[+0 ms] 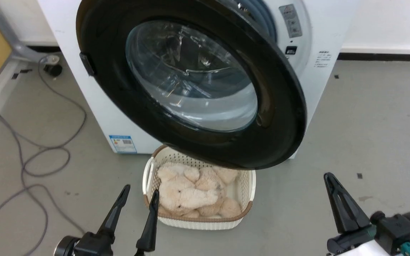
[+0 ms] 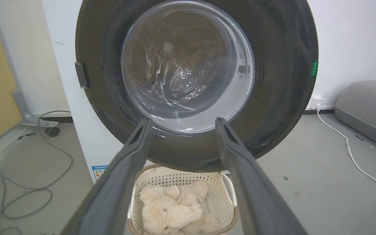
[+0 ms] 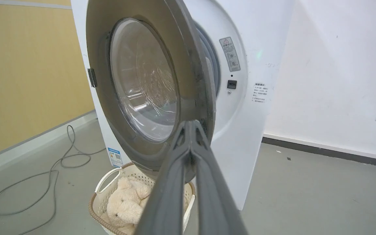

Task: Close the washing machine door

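The washing machine door stands partly open, its black rim and bulging glass bowl swung out from the white washing machine. Its hinge side is at the left and its free edge at the right, where a strip of blue-grey gasket shows. My left gripper is open, low and in front of the door, with nothing between its fingers. My right gripper is shut on nothing, below and right of the door's free edge, apart from it.
A cream basket holding beige plush toys sits on the floor under the door, between my grippers. Grey cable loops on the floor at the left; a white cable and a grey object lie at the right.
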`<state>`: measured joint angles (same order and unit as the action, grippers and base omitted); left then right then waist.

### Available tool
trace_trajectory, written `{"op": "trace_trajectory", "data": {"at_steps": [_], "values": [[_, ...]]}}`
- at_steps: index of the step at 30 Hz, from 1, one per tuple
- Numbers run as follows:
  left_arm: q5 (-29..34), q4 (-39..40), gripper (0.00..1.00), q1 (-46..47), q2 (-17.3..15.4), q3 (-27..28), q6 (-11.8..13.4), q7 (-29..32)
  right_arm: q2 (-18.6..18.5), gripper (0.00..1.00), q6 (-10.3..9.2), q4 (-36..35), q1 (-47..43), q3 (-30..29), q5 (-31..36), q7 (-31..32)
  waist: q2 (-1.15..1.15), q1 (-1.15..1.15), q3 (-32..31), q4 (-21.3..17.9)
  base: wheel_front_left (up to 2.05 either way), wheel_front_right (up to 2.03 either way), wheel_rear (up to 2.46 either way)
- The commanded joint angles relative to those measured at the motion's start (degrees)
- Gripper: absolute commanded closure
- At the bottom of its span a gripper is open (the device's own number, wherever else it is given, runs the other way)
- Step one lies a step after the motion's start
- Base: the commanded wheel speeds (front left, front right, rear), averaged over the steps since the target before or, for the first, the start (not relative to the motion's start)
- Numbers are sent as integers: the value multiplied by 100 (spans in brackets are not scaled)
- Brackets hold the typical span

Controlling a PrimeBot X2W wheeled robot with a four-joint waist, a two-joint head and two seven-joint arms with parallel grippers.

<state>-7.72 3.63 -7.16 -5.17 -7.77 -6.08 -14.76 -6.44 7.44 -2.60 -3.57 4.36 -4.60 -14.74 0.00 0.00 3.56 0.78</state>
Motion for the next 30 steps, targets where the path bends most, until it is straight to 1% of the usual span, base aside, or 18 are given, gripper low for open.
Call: {"op": "trace_trajectory", "data": {"at_steps": [1,7,12,19,28,30], "values": [[26,45,0,121,49,18,-24,-23,-172,100,5,-16,186,131,-49,-26,0,0,135,97,0,0,0],[63,74,0,316,165,-43,-57,-24,-999,100,5,302,872,876,-205,-26,0,0,478,295,0,0,0],[101,55,0,451,206,-126,-65,-24,-1511,100,5,712,1664,1268,-576,-17,0,0,755,438,0,0,0],[99,97,0,706,225,-269,-15,-24,-2010,100,5,1181,2736,1435,-1097,60,0,0,1184,632,0,0,0],[-42,208,0,1064,228,-602,245,-24,-2462,100,5,1638,3815,1426,-1609,214,0,0,1747,831,0,0,0],[-48,212,0,1109,228,-627,274,-24,-2519,100,5,1688,3933,1419,-1657,238,0,0,1810,861,0,0,0]]}}
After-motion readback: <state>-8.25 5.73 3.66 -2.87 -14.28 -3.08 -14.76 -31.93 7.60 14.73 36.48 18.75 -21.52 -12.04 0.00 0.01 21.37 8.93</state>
